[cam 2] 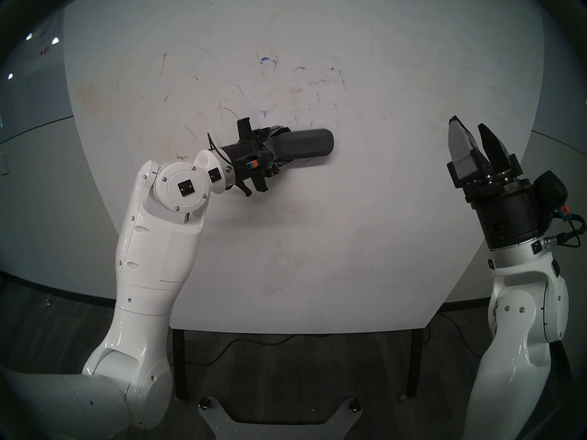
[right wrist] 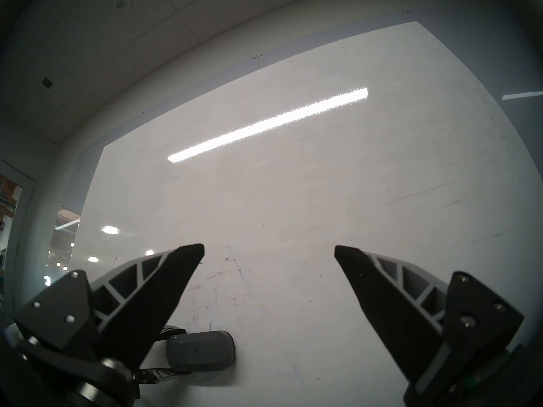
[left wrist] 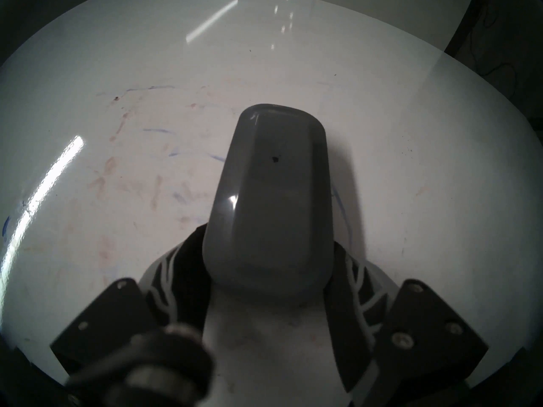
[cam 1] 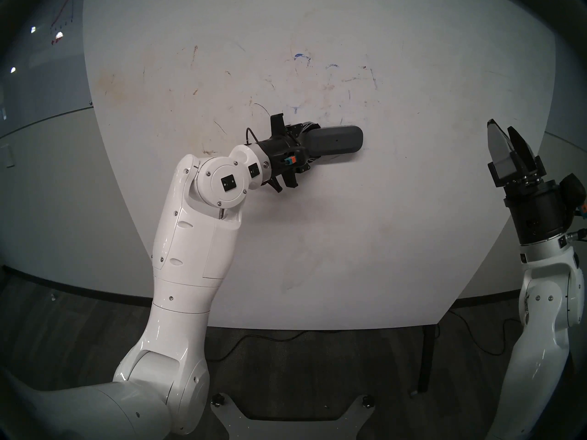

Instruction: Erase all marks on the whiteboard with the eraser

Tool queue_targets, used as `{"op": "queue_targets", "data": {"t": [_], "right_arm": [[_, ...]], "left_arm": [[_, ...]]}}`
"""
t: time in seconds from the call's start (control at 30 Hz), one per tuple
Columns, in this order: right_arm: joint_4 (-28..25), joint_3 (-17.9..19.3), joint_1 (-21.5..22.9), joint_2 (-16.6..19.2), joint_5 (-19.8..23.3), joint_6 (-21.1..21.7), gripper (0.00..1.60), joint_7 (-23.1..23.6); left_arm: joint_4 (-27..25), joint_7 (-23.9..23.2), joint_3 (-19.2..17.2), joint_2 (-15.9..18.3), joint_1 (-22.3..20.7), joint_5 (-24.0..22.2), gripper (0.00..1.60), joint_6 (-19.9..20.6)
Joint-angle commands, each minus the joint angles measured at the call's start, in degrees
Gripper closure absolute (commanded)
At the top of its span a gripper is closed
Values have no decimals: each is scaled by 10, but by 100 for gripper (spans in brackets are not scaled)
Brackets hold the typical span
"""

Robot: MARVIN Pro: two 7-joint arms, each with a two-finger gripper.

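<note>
eraser [left wrist: 270, 192] hides marks [left wrist: 342, 209] beside it; head view misses.

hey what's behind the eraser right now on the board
The eraser, held by the left gripper, lies flat against the whiteboard. Whatever it covers is hidden; faint blue marks remain above it.

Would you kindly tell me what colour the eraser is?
Dark grey eraser, clearest in the left wrist view.
</note>
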Motion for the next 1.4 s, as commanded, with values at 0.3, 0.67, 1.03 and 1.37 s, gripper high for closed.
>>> {"op": "queue_targets", "data": {"t": [0.3, 0.67, 1.03, 1.37], "right_arm": [[-9, 11, 0, -4, 2, 2, 0, 0], [-9, 18, 1, -6, 4, 2, 0, 4], [-9, 21, 1, -9, 6, 3, 0, 9], [-9, 23, 2, -12, 6, 4, 0, 10]], "left_arm": [[47, 23, -21, 23, 32, 34, 160, 16], [45, 43, -15, 30, 45, 46, 160, 4], [38, 58, -14, 33, 65, 55, 160, 0], [36, 71, -13, 33, 70, 65, 160, 0]]}}
